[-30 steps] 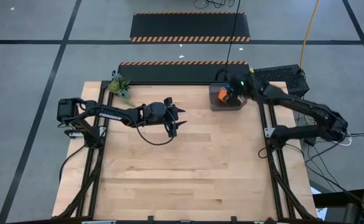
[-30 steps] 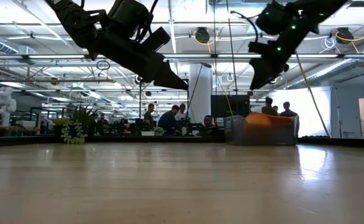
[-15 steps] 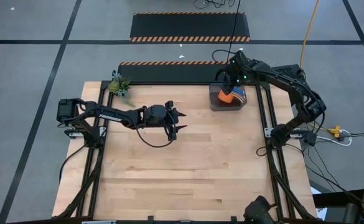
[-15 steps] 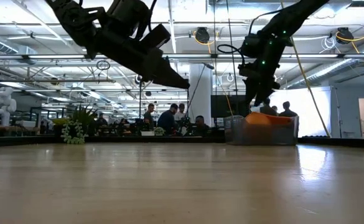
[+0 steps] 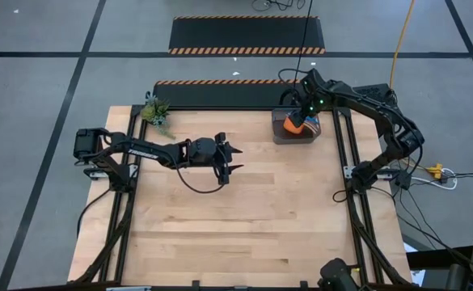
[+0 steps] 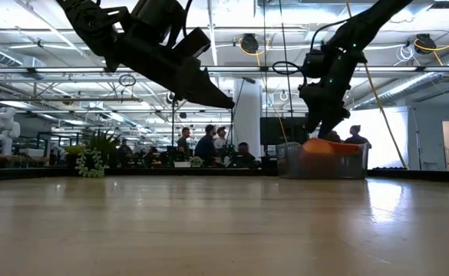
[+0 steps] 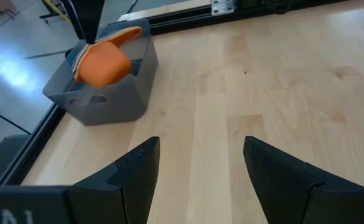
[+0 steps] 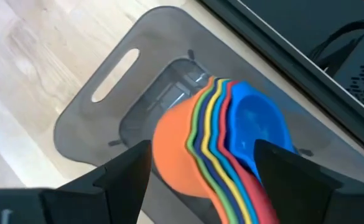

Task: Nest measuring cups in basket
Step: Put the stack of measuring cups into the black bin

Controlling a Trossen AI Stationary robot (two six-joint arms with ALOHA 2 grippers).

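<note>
Measuring cups (image 8: 219, 140) nested, tilted in grey basket (image 8: 101, 112); right tool (image 8: 203, 171) fingers apart just above, holding nothing; left tool (image 7: 197, 165) apart, empty.

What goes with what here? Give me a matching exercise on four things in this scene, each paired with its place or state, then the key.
Column one:
1. measuring cups
2. basket
3. left gripper
4. right gripper

Column two:
A. open, above bare wood near the table's middle
B. at the table's far right corner
C. nested in a stack inside the bin
D. open, just above the stacked cups

Pairs: 1-C, 2-B, 3-A, 4-D
</note>
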